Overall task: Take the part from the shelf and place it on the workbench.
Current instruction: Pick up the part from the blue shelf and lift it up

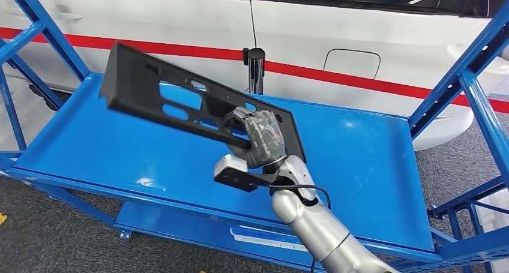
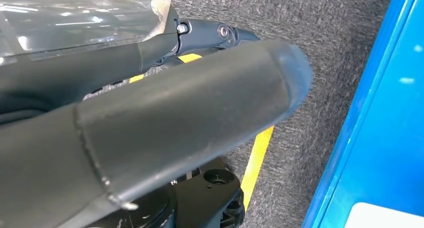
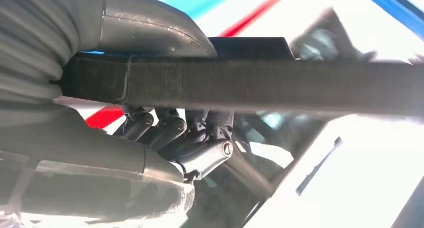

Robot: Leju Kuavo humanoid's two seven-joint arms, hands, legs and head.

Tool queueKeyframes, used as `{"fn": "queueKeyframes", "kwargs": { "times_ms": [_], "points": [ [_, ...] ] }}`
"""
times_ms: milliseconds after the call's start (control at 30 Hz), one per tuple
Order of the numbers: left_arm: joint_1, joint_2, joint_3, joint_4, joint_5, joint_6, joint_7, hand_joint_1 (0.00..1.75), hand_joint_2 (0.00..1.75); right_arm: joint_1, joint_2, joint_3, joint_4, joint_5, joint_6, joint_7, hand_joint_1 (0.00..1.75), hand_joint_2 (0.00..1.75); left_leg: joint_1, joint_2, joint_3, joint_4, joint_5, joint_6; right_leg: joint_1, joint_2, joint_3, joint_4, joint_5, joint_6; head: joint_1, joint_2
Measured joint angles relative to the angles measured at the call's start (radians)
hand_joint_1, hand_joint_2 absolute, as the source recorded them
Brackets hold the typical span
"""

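The right hand grips the part at its 4 o'clock end, tilted clear above the shelf for carrying.

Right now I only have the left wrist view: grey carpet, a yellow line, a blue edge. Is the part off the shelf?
Observer: Yes. In the head view the right hand holds the black part tilted in the air above the blue shelf.
Operator: Where on the part is the grip?
Observer: Near its right end; the long left end sticks out unsupported, up and to the left.
Operator: Is the grip firm?
Observer: In the right wrist view the thumb lies on one side of the part's edge and the fingers curl against the other.
Operator: Anything behind the shelf?
Observer: A white car behind a red barrier belt.
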Motion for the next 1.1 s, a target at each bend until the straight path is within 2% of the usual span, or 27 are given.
{"fn": "queueKeyframes", "kwargs": {
  "times_ms": [100, 200, 433, 767, 1100],
  "points": [
    [-0.004, 0.001, 0.0, 0.0, -0.01, -0.007, 0.006, 0.0, 1.75, 0.051, -0.032, -0.065, -0.15, -0.225, 0.047, -0.073, 1.75, 1.75, -0.001, 0.0, 0.0, 0.0, 0.0, 0.0, -0.001, 0.0, 0.0, 0.0, 0.0, 0.0, 0.0, 0.0],
    [-0.005, 0.003, 0.0, 0.0, -0.01, -0.016, 0.008, 0.0, 1.75, 0.094, -0.054, -0.108, -0.266, -0.307, 0.073, -0.107, 1.75, 1.75, -0.001, 0.0, -0.002, 0.0, 0.0, 0.0, -0.002, 0.001, -0.001, 0.0, 0.0, 0.0, 0.0, 0.0],
    [-0.013, 0.007, 0.0, 0.0, 0.007, -0.019, 0.007, 0.0, 1.75, 0.108, -0.073, -0.134, -0.414, -0.323, 0.083, -0.12, 1.75, 1.75, 0.0, 0.0, -0.002, 0.0, 0.0, 0.0, -0.002, 0.002, -0.002, 0.0, 0.0, 0.0, 0.0, 0.0],
    [-0.019, 0.008, 0.023, 0.0, 0.031, 0.036, 0.033, 0.0, 1.75, 0.081, -0.076, -0.116, -0.439, -0.336, 0.096, -0.133, 1.75, 1.75, -0.001, 0.0, -0.003, 0.0, 0.0, 0.0, -0.001, 0.002, -0.002, 0.0, 0.0, 0.0, 0.0, 0.0],
    [-0.018, 0.01, 0.033, 0.0, 0.029, 0.019, 0.048, 0.0, 1.75, 0.04, -0.083, -0.072, -0.436, -0.377, 0.121, -0.079, 1.75, 1.75, -0.001, -0.001, -0.004, 0.0, 0.0, 0.0, -0.002, 0.001, -0.002, 0.0, 0.0, 0.0, 0.0, 0.0]
  ]
}}
